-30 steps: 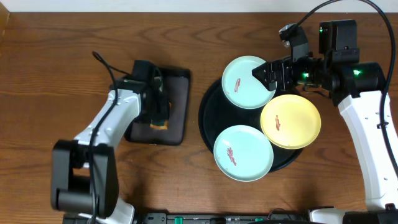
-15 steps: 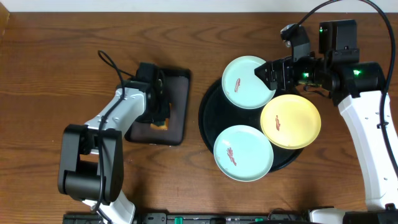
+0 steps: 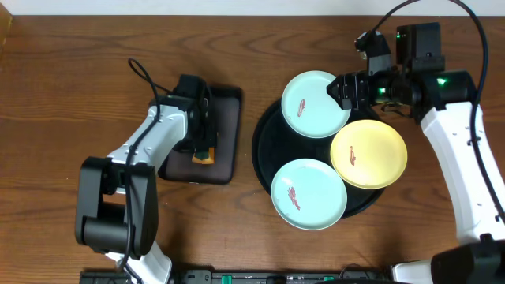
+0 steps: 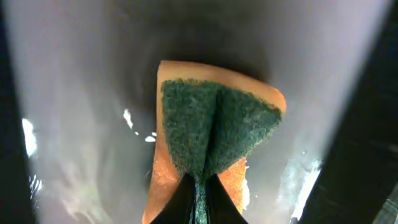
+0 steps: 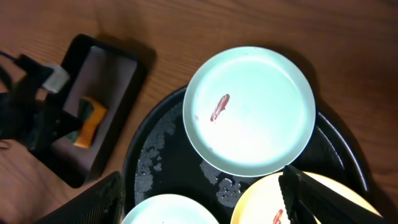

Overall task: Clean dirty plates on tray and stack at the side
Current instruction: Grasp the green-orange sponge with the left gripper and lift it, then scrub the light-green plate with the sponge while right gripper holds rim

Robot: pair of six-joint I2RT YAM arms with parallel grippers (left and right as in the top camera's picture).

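Three plates lie on the round black tray (image 3: 263,150). One turquoise plate (image 3: 314,106) sits at the far side, the yellow plate (image 3: 368,154) at the right, and a second turquoise plate (image 3: 308,193) at the near side. Each has a red smear. My right gripper (image 3: 345,91) hovers open over the far plate's right edge. In the right wrist view its gripper (image 5: 205,205) has only the tray and plates below it. My left gripper (image 4: 199,202) is shut on the sponge (image 4: 211,124), which is orange with a green top and creased at the pinch.
The sponge (image 3: 203,156) rests in a small rectangular black tray (image 3: 227,118) left of the round tray. The round tray (image 5: 168,155) has wet patches between the plates. Bare wooden table lies around both trays.
My left gripper has closed onto the sponge in the rectangular tray. My right gripper has shifted slightly over the far plate, jaws a little narrower.
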